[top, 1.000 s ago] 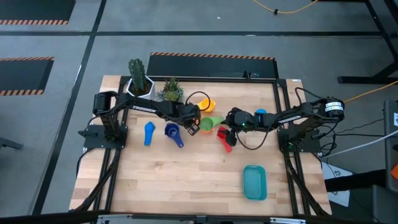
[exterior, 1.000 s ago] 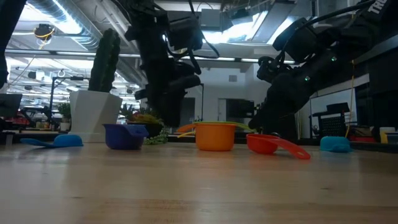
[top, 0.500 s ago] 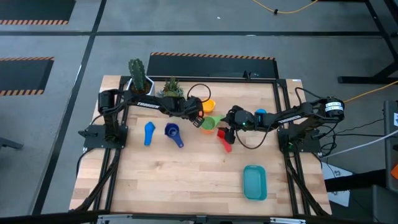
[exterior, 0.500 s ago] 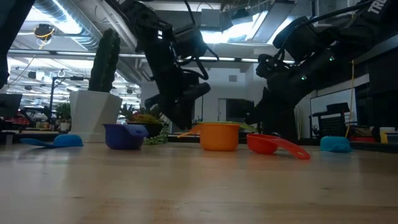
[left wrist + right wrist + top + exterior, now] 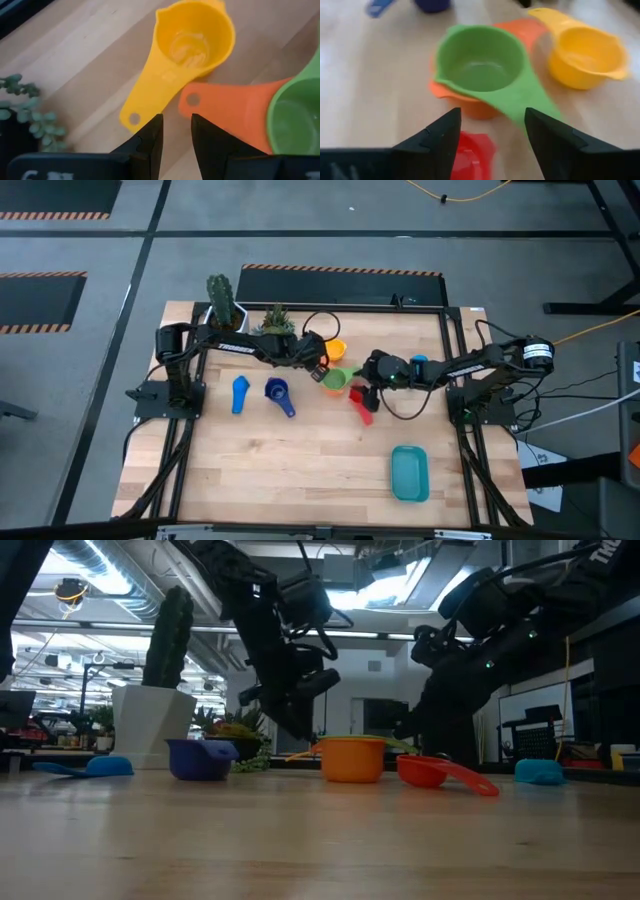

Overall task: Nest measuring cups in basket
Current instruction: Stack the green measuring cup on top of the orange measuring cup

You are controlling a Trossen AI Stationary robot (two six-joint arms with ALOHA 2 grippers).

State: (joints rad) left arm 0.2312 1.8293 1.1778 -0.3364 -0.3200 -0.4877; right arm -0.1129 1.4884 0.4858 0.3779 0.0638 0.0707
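The green cup sits nested in the orange cup, whose handle shows in the left wrist view. The yellow cup rests on the table just beyond them. My left gripper hovers open with a narrow gap, between the yellow handle's end and the orange handle. My right gripper is partly open over the red cup, facing the green cup. The light blue cup and dark blue cup lie to the left. The teal basket stands near the right front.
A white pot with a cactus and a small plant stand at the far left edge, close behind my left arm. A black cable loops over the table by the yellow cup. Bare wood lies in the front half, left of the basket.
My left gripper has moved from beside the dark blue cup toward the far edge and slightly right, toward the yellow cup, and has tipped over at a slant. My right gripper has stayed over the red cup.
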